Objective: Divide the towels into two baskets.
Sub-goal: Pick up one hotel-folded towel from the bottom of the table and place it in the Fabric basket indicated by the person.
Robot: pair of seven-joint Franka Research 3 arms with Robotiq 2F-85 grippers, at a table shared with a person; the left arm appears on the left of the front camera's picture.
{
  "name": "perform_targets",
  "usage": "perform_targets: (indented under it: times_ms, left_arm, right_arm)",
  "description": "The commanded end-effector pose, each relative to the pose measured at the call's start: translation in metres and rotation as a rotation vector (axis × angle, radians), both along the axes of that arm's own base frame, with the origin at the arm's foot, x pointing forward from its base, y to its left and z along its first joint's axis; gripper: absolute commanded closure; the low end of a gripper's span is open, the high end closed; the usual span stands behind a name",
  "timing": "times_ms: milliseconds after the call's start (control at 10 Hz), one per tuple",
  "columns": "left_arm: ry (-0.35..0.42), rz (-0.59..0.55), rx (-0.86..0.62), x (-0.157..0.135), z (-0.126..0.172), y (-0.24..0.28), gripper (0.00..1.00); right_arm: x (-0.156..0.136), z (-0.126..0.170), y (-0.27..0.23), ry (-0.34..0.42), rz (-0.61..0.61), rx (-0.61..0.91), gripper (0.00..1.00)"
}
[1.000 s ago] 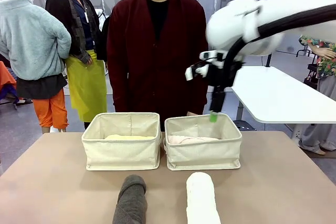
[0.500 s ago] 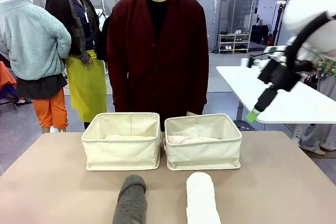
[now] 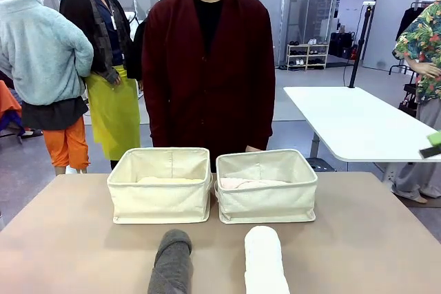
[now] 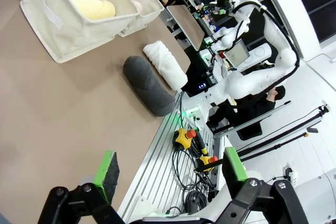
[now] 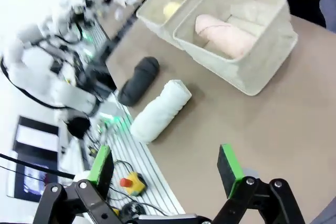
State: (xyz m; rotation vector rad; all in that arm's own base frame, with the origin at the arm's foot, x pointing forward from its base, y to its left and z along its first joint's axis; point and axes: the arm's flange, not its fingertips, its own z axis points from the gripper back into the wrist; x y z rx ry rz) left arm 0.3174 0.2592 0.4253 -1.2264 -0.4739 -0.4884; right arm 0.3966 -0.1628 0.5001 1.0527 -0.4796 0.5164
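Left hand (image 4: 170,170) and right hand (image 5: 164,164) both hover, jaws spread wide.

Bare desk (image 3: 62,246) flanking grey roll (image 3: 171,262) and white roll (image 3: 265,261), lane between; walled beyond by baskets (image 3: 160,204).

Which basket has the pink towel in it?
The right basket: the pale pink towel lies in it, while the left basket holds the pale yellow towel.

Baskets (image 3: 162,201): matt cream canvas, stitched rims. Grey towel (image 3: 171,263) and white towel (image 3: 265,263): fuzzy terry. Table (image 3: 69,253): smooth, matt tan. Between left fingers (image 4: 71,199): ribbed bare-metal rail (image 4: 152,182). Pads (image 4: 233,166): matt green; links black plastic.
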Motion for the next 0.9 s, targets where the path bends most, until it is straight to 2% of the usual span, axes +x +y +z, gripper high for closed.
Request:
perform_targets:
  times_ms: [0,100,300,800]
  left_arm:
    - [-0.006,-0.005,-0.002,-0.008,0.002,-0.001,0.00]
    - [-0.006,-0.005,-0.002,-0.008,0.002,-0.001,0.00]
    - [-0.006,-0.005,-0.002,-0.008,0.002,-0.001,0.00]
    - [-0.006,-0.005,-0.002,-0.008,0.002,-0.001,0.00]
  right_arm:
    - [0.015,-0.036,-0.021,0.072,-0.040,0.128,0.00]
    - [0.013,-0.058,-0.030,0.110,-0.059,0.159,0.00]
    - [0.010,-0.080,-0.042,0.175,-0.104,0.176,0.00]
    - [0.006,-0.089,-0.044,0.178,-0.090,0.163,0.00]
